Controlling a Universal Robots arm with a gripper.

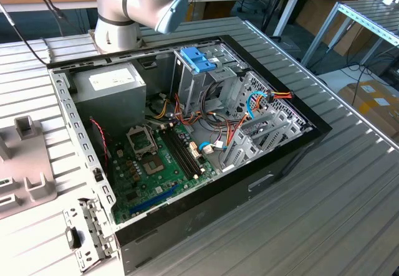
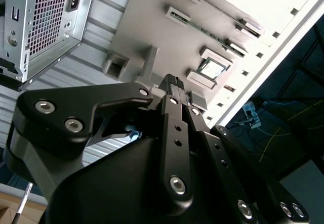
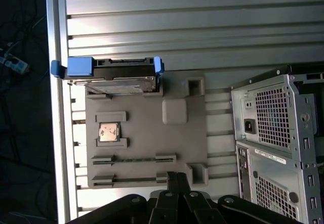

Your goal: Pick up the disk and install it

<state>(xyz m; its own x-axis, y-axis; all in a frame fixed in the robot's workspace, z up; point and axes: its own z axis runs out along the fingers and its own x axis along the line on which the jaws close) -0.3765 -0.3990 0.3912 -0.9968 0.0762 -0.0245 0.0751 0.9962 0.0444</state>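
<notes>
Closest up, the black gripper has its two fingers pressed together with nothing between them, and it touches nothing. It hangs over one edge of a grey fixture plate that lies flat on the ribbed metal table.

Call the gripper's edge of that plate six o'clock. The disk then sits at about eleven o'clock, on the far edge, well apart from the fingers. It is a dark slab in a light-blue carrier, and its blue end tab reaches out past the plate's corner. A small square chip rests in a pocket at about nine o'clock. The perforated rear of the computer case stands beside the plate at three o'clock.

In the exterior view the open case lies on its side mid-table, with the green motherboard and the silver power supply showing. A blue plastic piece tops the drive cage at about twelve o'clock inside the case. The arm stands at about eleven o'clock from the case.
</notes>
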